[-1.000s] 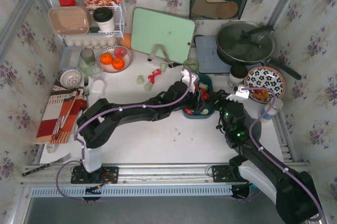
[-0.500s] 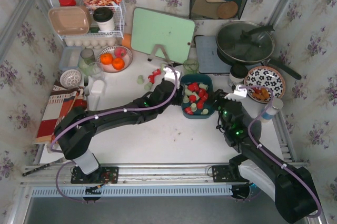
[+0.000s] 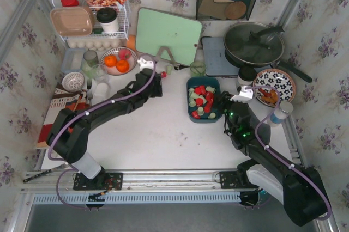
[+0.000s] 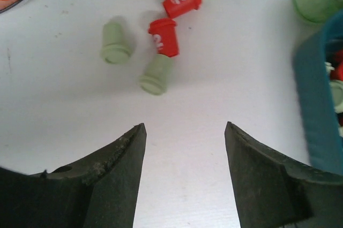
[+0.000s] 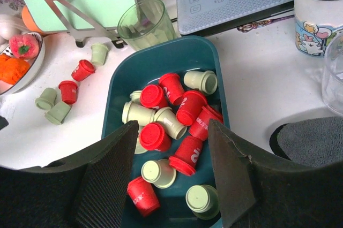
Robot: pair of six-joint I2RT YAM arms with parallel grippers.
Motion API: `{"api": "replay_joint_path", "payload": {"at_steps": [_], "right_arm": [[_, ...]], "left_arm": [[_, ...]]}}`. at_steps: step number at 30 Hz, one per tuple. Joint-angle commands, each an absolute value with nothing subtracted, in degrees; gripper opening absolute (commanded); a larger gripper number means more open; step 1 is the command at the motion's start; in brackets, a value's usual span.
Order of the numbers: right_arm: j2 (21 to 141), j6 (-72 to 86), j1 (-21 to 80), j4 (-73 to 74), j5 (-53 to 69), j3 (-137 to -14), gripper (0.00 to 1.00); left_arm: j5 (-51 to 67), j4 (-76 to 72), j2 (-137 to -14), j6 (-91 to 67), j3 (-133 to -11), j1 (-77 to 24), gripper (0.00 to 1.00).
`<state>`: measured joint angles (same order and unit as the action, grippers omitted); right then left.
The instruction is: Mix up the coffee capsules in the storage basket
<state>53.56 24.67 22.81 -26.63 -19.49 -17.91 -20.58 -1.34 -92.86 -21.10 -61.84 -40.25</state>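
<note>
The dark teal storage basket (image 3: pixel 203 113) sits right of the table's middle and holds several red and pale green coffee capsules (image 5: pixel 161 115). My right gripper (image 5: pixel 172 123) is open and empty just above the basket's near end; it stands at the basket's right side in the top view (image 3: pixel 221 104). My left gripper (image 4: pixel 185 124) is open and empty above bare table, left of the basket (image 4: pixel 316 115). Just ahead of it lie loose capsules: a red one (image 4: pixel 163 37), another red one (image 4: pixel 182 0) and pale green ones (image 4: pixel 157 74).
A green glass cup (image 5: pixel 143 23) stands just behind the basket. A mint cutting board (image 3: pixel 168 35) leans on a stand behind it. A bowl of oranges (image 3: pixel 116 61) is at the back left; a patterned plate (image 3: pixel 274 84), pan (image 3: pixel 254 43) and bottle (image 3: pixel 279 114) stand at the right.
My left gripper has pulled out of the basket and moved left, over the table by the loose capsules. The capsules in the basket now show uncovered. My right gripper has barely moved.
</note>
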Motion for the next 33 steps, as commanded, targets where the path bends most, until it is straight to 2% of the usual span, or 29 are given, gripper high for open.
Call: {"api": "replay_joint_path", "payload": {"at_steps": [1, 10, 16, 20, 33], "right_arm": [[53.94, 24.05, 22.83, -28.30, -19.02, -18.49, 0.62], [54.00, 23.76, 22.82, -28.12, -19.20, -18.57, 0.62], [54.22, 23.76, 22.85, -28.30, -18.75, -18.64, 0.62], [54.29, 23.77, 22.85, -28.08, -18.81, -18.75, 0.62], [54.23, 23.82, 22.78, -28.17, -18.33, -18.72, 0.62]], "left_arm": [[-11.24, 4.81, -95.15, -21.28, -65.48, -34.88, 0.63], [-4.23, 20.91, -107.39, -13.04, -83.88, -27.80, 0.59], [-1.22, 26.81, -114.34, -10.75, -91.49, -26.15, 0.56], [0.26, 29.22, -118.60, -9.65, -95.70, -26.17, 0.49], [1.64, 31.74, -124.36, -8.30, -100.98, -26.27, 0.42]]}}
